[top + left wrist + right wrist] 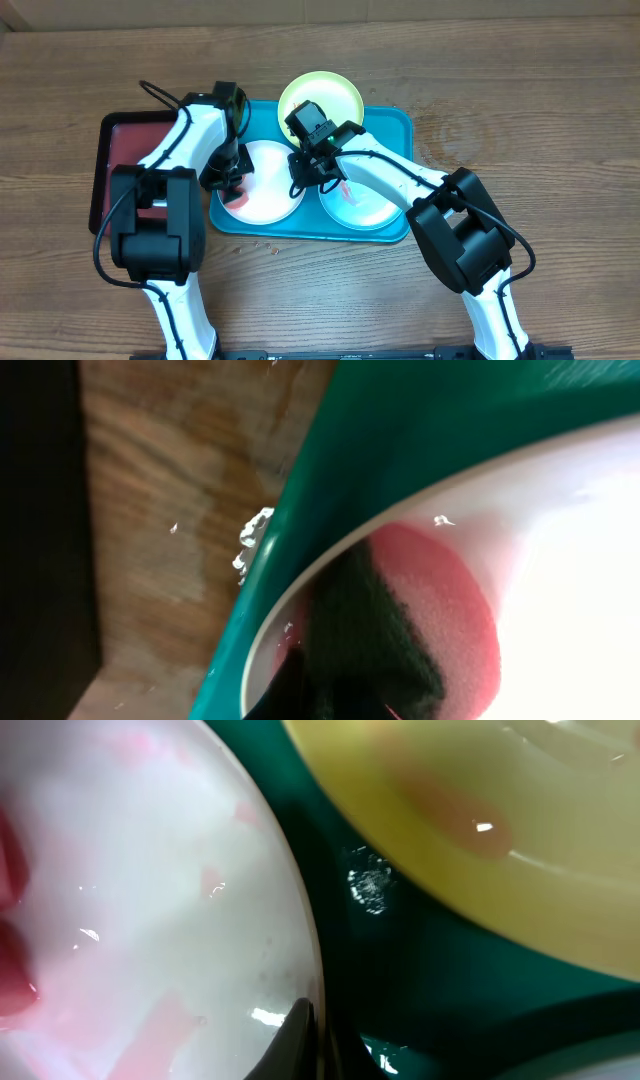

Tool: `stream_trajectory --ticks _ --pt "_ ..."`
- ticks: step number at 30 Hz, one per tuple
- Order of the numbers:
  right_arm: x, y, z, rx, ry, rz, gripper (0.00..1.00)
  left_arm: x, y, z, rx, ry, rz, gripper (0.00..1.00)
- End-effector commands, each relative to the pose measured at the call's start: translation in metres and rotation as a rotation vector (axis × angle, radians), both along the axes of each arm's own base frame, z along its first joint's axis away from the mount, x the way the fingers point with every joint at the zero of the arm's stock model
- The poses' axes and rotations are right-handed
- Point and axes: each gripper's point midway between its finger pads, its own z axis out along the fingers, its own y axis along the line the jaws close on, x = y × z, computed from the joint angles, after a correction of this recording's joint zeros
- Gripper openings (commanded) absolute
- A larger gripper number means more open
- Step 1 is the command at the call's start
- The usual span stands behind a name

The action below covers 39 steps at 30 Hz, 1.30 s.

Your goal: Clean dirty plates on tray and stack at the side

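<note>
Three plates, all on or over the tray [385, 125]: white plate [268, 190] at the left end, pale mint plate [372, 208] at the right end with a red-orange smear near its middle, yellow-green plate [325, 92] at the far side, overhanging the far rim. Probably light, stiff plastic. Glossy, so likely slippery, more so if wet. Unlikely to break, but apt to skate across the tray under a sideways push. Best taken at the raised rim, one finger under the lip and one inside, on a side away from the neighbouring plate. For scrubbing, better pressed straight down than dragged hard.

Left gripper [232, 185] low over the near-left edge of the white plate. From the left wrist: dark green pad [370, 625], by the look of it pinched at the fingertips, pressed against a pink patch [450, 600] just inside the plate's rim. Fingers themselves mostly hidden behind the pad.

Right gripper [303, 178] down between the white and mint plates, just near of the yellow-green one. Fingers closed. Two dark fingertips [300, 1025] visible from the right wrist, one on each side of the rim of a pale smeared plate. White plate's rim held between them.

Further out: white crumbs [252, 535] on the wooden table [520, 120] by the tray's edge, and a dark red tray [125, 150] beside it to the left.
</note>
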Motion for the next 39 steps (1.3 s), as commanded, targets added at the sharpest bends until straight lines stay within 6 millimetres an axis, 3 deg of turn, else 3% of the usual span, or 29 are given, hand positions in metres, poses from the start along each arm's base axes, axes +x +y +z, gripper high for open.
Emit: stream_trajectory --ticks 1,4,6,13,18,21,24,29,34,39 --pt "0.0 -0.002 -0.007 -0.025 -0.004 0.018 0.04 0.012 -0.051 -0.012 -0.317 -0.03 0.001 0.04" --pt "0.0 -0.002 -0.007 -0.025 -0.005 0.018 0.04 0.014 -0.089 0.0 -0.555 -0.055 -0.153 0.04" --pt "0.0 -0.002 -0.007 -0.025 -0.005 0.018 0.04 0.01 -0.1 0.006 -0.639 -0.061 -0.23 0.04" --pt "0.001 -0.001 -0.007 -0.02 -0.01 0.018 0.04 -0.018 -0.099 0.01 -0.667 0.032 -0.334 0.04" --pt "0.001 -0.001 -0.007 -0.02 -0.01 0.018 0.04 -0.023 -0.065 -0.004 -0.448 0.091 -0.293 0.04" --pt "0.001 -0.001 -0.007 -0.021 -0.009 0.018 0.04 -0.022 -0.02 -0.011 -0.166 0.117 -0.19 0.04" --pt "0.001 -0.001 -0.007 -0.02 -0.01 0.018 0.04 -0.019 0.026 -0.005 0.132 0.095 -0.042 0.04" --pt "0.002 0.0 -0.006 -0.017 -0.014 0.018 0.04 -0.008 0.032 0.004 0.176 0.048 0.034 0.04" --pt "0.007 0.004 -0.004 0.0 -0.034 0.018 0.04 0.015 0.032 0.048 0.17 -0.055 0.113 0.04" --pt "0.007 0.004 0.001 0.003 -0.038 0.018 0.04 0.038 0.035 0.118 0.145 -0.256 0.141 0.04"
